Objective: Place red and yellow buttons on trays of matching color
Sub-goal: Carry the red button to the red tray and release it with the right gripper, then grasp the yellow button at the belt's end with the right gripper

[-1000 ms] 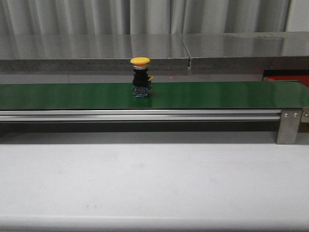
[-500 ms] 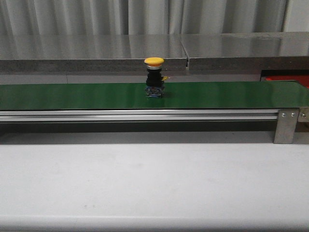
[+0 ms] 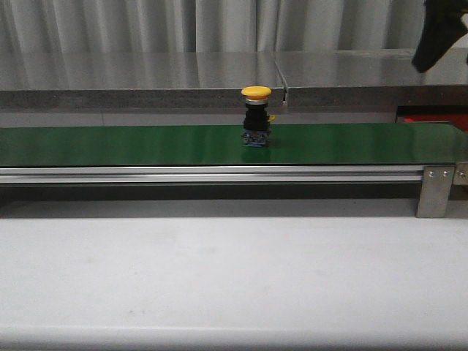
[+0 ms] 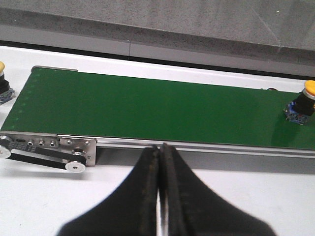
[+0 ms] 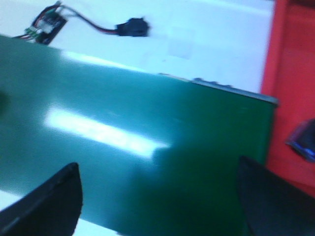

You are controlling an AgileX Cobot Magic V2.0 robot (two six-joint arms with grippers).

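Yellow mushroom-capped push button with black body and blue base (image 3: 256, 117) stands upright on the long green conveyor belt (image 3: 146, 145), slightly right of belt centre in the front view, untouched. Cap up, so a top-down pinch on the cap or body looks feasible.

Flat bright red tray (image 3: 433, 118) shows only as a sliver at about 3 o'clock, past the belt's right end. No yellow tray identifiable; the button's destination cannot be placed from these views.

Right tool (image 5: 157, 201): fingers spread wide, hovering above the belt's right end with the tray alongside. Judgement: staged downstream to intercept the button. A dark blurred item (image 5: 302, 140) lies on the tray; identity unclear.

Left tool (image 4: 159, 191): fingers pressed together, nothing held, parked over the white desk (image 3: 234, 278) near the belt's left end. A second yellow-capped button (image 4: 3, 86) sits on the desk beyond that end.
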